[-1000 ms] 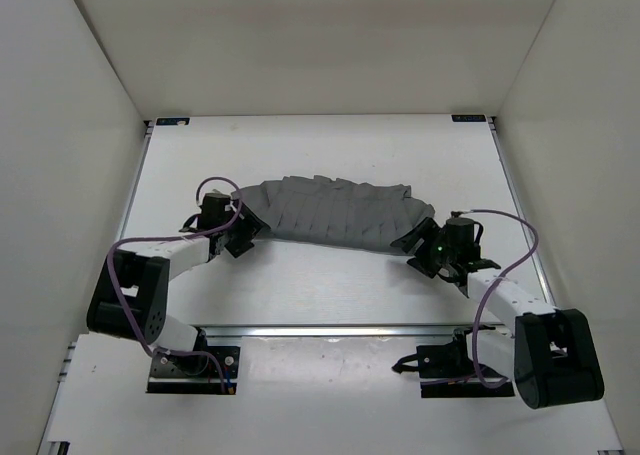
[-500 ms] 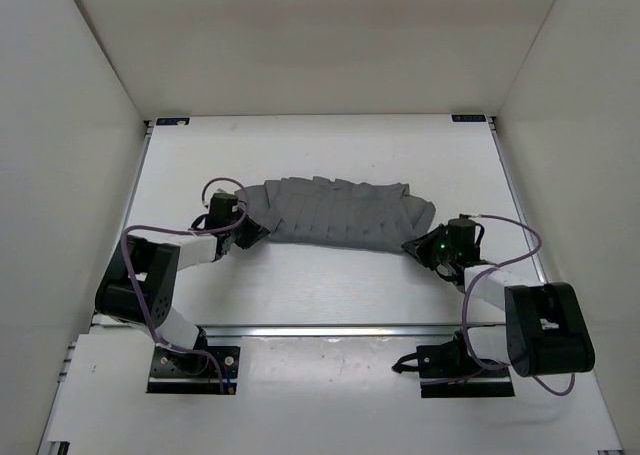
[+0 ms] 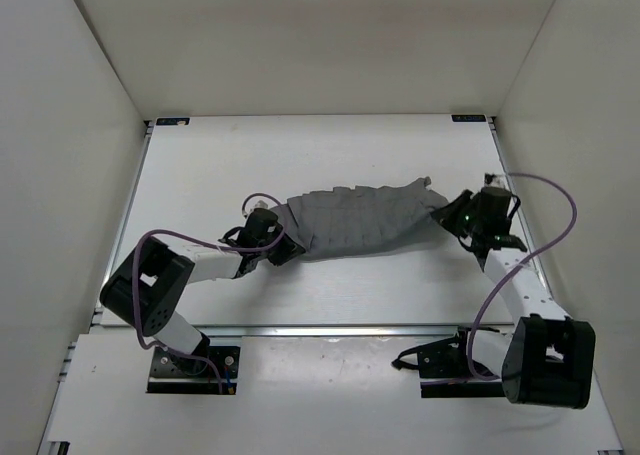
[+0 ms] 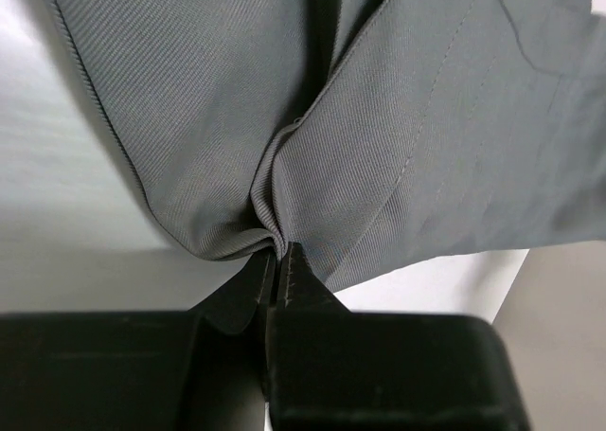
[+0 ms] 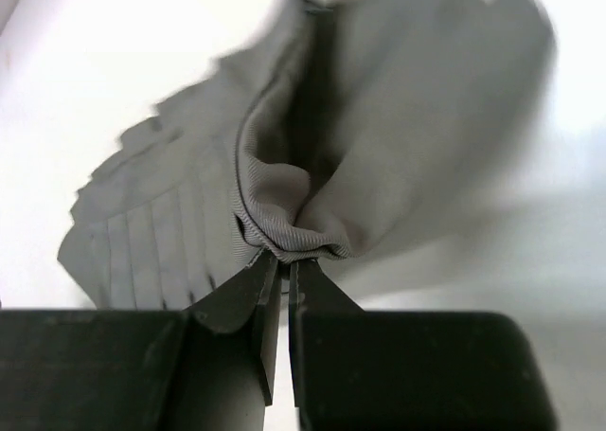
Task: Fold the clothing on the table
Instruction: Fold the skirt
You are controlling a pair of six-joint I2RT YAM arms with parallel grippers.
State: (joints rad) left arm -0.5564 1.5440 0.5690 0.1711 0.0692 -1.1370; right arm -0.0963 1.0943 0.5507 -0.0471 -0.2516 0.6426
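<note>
The clothing, a dark grey pleated garment, stretches across the middle of the white table between my two arms. My left gripper is shut on its near left edge. In the left wrist view the fabric bunches into a pinch at my closed gripper. My right gripper is shut on the garment's right end. The right wrist view shows a rolled fold of cloth clamped at the tip of the gripper, with the pleats spreading away to the left.
White walls enclose the table on three sides. Metal edging runs along the near side, with both arm bases mounted just in front of it. Purple cables loop off both arms.
Both grippers closed on the garment's ends. The left hand then moved right and nearer, the right hand moved right and farther back, and the garment shifted, narrowed and tilted with them.
</note>
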